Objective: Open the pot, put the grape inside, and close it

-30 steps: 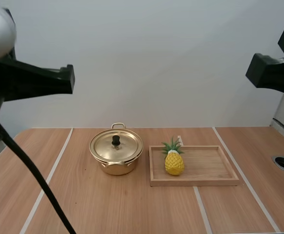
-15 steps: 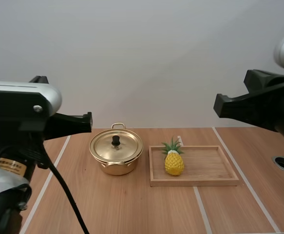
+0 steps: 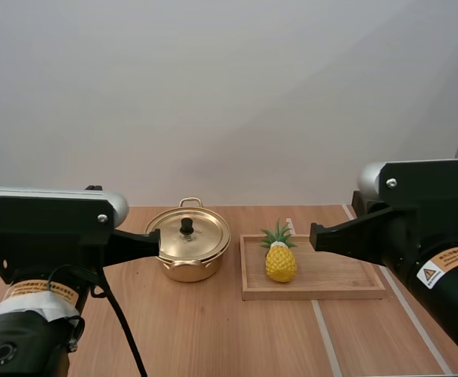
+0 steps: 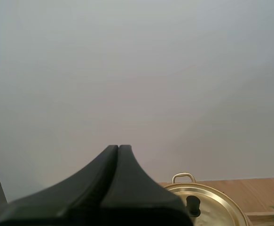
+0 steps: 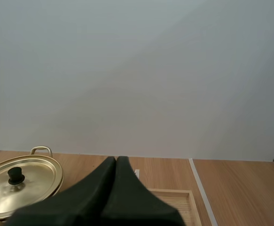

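- where's the pot (image 3: 188, 251)?
- on the desk (image 3: 213, 334), lid (image 3: 188, 232) on, just beside the wooden tray (image 3: 338, 275). a pineapple (image 3: 280, 261) stands in the tray, at the end nearer the pot.
- and the fingers?
- left gripper (image 4: 118, 147) and right gripper (image 5: 116, 158): fingers pressed together, holding nothing, short of the pot and tray.

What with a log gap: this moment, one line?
pot: lid on | pineapple: upright in tray | left gripper: shut | right gripper: shut

Closed end effector (image 4: 119, 148) (pot (image 4: 216, 208) just beyond)
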You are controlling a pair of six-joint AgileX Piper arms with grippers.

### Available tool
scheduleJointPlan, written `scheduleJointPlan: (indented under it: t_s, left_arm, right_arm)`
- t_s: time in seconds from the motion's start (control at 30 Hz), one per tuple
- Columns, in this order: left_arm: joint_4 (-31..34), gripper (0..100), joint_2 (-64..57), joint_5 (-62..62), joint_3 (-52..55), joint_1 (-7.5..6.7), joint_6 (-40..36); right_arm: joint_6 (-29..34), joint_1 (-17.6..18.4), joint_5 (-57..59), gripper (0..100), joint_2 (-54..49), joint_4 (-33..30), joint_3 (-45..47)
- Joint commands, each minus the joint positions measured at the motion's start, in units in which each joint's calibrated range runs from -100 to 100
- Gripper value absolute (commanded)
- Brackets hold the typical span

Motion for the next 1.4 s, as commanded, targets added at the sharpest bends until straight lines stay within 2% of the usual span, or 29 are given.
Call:
scheduleJointPlan:
  t_s: [0.0, 0.23, 0.53, 0.83, 1.0, 1.37]
  left_arm:
    - [-2.32, 0, -0.2, -0.68, 2.14, -0.13, -0.44]
    - [-1.67, 0, -0.2, -0.68, 8.07, -0.13, -0.44]
    - [-1.67, 0, -0.2, -0.3, 12.43, -0.13, -0.44]
    - [-1.67, 0, -0.2, -0.13, 15.26, -0.13, -0.44]
    - [-2.36, 0, -0.2, 8.48, 15.26, -0.13, -0.44]
    - [-3.01, 0, -0.2, 7.68, 15.26, -0.13, -0.44]
  right_arm:
    - [-0.31, -0.22, -1.21, 0, -0.31, -0.43, 1.16]
    - [-0.31, -0.22, -1.66, 0, -0.31, -0.55, 8.72]
    - [-0.23, -0.22, -11.23, 0, -0.31, -2.06, 18.6]
    - [-0.23, -0.22, -13.77, 0, -0.31, -2.56, 25.78]
    - [-0.23, -0.22, -15.09, 0, -0.31, -2.17, 26.68]
    - [0.01, -0.22, -17.39, 0, -0.31, -2.04, 28.07]
